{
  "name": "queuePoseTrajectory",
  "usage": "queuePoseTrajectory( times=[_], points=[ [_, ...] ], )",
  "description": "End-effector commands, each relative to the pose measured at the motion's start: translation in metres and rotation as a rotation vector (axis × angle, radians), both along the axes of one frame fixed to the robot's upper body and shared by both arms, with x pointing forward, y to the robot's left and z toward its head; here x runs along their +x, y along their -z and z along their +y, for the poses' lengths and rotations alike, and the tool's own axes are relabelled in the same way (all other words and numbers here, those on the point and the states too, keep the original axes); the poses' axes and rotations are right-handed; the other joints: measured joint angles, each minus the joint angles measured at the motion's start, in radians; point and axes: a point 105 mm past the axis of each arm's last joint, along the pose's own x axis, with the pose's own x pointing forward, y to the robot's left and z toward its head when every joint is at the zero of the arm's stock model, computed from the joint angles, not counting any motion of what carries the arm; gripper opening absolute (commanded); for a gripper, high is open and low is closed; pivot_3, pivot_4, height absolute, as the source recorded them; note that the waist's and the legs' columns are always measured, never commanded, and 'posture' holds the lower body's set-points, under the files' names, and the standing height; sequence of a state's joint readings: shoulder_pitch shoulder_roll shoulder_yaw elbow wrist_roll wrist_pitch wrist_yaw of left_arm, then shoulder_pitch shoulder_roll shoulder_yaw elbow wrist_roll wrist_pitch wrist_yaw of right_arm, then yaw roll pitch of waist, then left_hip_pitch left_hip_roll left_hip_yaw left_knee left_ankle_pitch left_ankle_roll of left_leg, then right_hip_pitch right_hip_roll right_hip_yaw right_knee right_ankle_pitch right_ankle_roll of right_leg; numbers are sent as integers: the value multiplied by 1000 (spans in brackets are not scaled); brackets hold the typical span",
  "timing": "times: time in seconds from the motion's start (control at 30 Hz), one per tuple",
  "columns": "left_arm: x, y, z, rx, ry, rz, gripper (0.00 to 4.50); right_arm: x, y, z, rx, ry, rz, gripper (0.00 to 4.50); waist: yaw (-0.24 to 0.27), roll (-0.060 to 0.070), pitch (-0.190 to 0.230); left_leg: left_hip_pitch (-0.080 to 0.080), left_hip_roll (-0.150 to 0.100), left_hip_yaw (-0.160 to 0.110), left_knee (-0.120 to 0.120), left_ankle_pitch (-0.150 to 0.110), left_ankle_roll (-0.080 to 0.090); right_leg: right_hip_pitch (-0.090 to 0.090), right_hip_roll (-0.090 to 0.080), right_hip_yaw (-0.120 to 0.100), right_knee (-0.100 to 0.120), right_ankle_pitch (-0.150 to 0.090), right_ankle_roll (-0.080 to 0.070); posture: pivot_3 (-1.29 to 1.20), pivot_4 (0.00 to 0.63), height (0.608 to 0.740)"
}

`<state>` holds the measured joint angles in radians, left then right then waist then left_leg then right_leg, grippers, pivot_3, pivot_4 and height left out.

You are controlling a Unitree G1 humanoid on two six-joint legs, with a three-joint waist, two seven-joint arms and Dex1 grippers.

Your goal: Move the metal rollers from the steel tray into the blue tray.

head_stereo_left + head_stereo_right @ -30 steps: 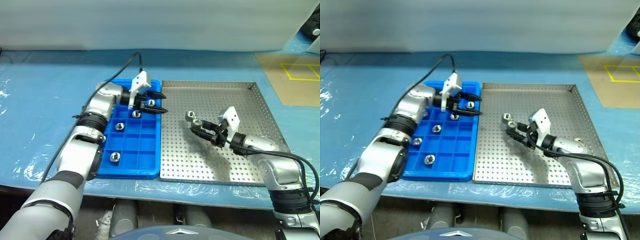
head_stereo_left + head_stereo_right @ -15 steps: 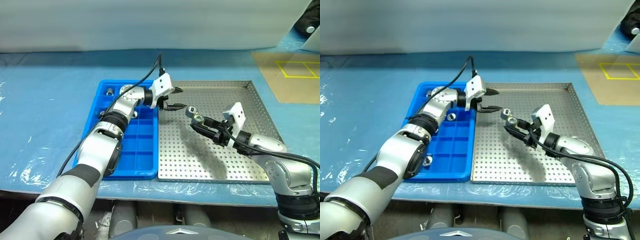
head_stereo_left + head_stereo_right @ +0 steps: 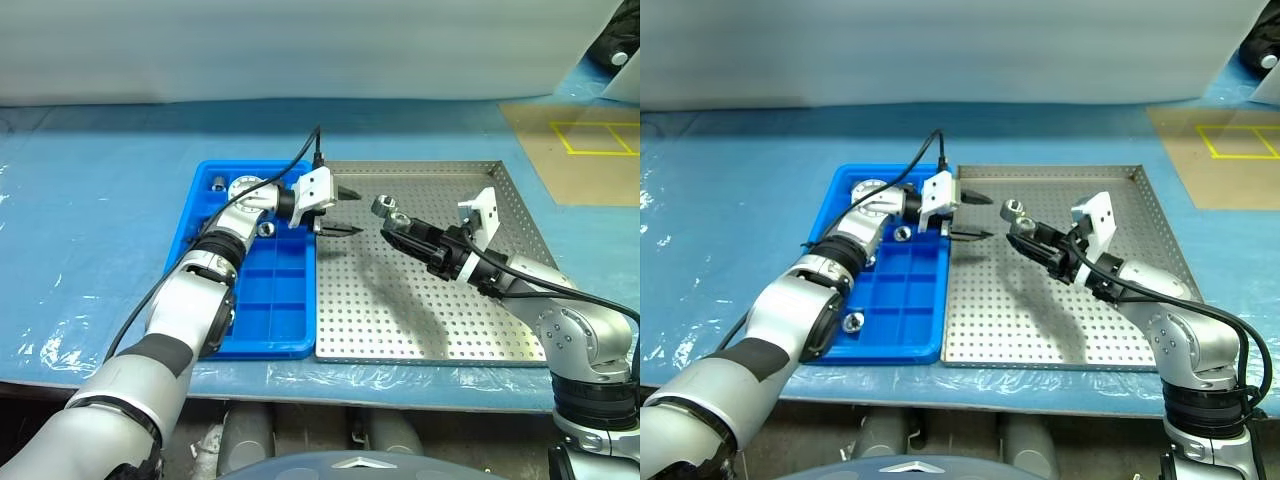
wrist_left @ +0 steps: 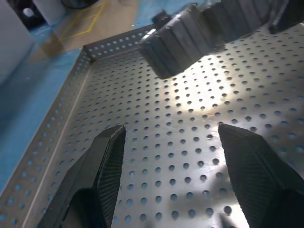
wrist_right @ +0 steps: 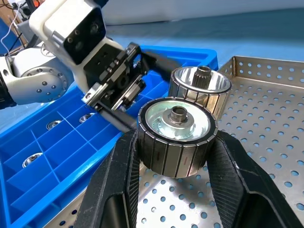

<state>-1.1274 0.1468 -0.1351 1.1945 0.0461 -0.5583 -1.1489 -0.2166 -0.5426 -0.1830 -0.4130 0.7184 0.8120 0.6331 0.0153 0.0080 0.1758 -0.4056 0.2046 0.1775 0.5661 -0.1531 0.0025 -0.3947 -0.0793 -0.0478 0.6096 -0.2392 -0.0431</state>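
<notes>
Between my right gripper's two black fingers sits one of the metal rollers, pinched across its ridged rim with the bored face turned up; a second roller shows just beyond it, touching or nearly so, and I cannot tell whether it is carried along or merely behind. From the head, the pair hangs above the steel tray, near its far left part, not resting on the perforated floor.

I judge the roller solid and stiff, heavy for its bulk, and polished enough to slip. The ridges give my pads something to bite, so the rim is the place to hold it, squarely across the middle; a hold on the smooth face or the little hub would likely skate off.

My left gripper stands spread and empty over the seam between the two trays, tips toward the roller, near it but apart.

The blue tray already keeps several rollers in its compartments. My right wrist view gives the grip itself and the ribbing, which the head views leave as a small glint. The left wrist view looks past its parted fingers at bare perforated floor, with a ridged dark block above. The head views alone place both arms and both trays together.
</notes>
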Motion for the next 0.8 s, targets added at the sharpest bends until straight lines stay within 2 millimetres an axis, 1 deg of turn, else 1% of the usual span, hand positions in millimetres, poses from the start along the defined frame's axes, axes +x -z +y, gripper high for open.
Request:
queuePoseTrajectory(
  times=[0.03,0.1,0.37,0.57,0.7,0.8],
  points=[
    [9,-29,-8,-86,-62,-119,3277,-7,-9,8,10,-49,-30,1669,-1,0,0,0,0,0,0,0,0,0,0,0,0,0,0,-394,150,740],
    [7,-31,-10,-99,-43,-126,3277,-6,-8,8,5,-45,-27,1669,-1,0,0,0,0,0,0,0,0,0,0,0,0,0,0,-394,150,740],
    [-14,-21,-8,-76,127,-89,3277,-2,-8,11,26,-37,-24,1669,-1,0,0,1,0,0,0,0,0,0,0,0,0,0,0,-394,150,740],
    [-10,-23,-8,-85,86,-119,3277,-3,-7,16,27,-54,-21,1669,-1,0,0,1,0,0,0,0,0,0,0,0,0,0,0,-390,150,740],
    [-6,-29,-15,-117,37,-186,3277,-1,-11,27,47,-84,-25,1669,-1,0,0,0,0,0,0,0,0,0,0,0,0,0,0,-391,150,740],
    [-10,-30,-20,-132,53,-203,3277,0,-12,31,50,-98,-25,1669,-1,0,0,1,0,0,0,0,0,0,0,0,0,0,0,-391,150,740]
  ],
)
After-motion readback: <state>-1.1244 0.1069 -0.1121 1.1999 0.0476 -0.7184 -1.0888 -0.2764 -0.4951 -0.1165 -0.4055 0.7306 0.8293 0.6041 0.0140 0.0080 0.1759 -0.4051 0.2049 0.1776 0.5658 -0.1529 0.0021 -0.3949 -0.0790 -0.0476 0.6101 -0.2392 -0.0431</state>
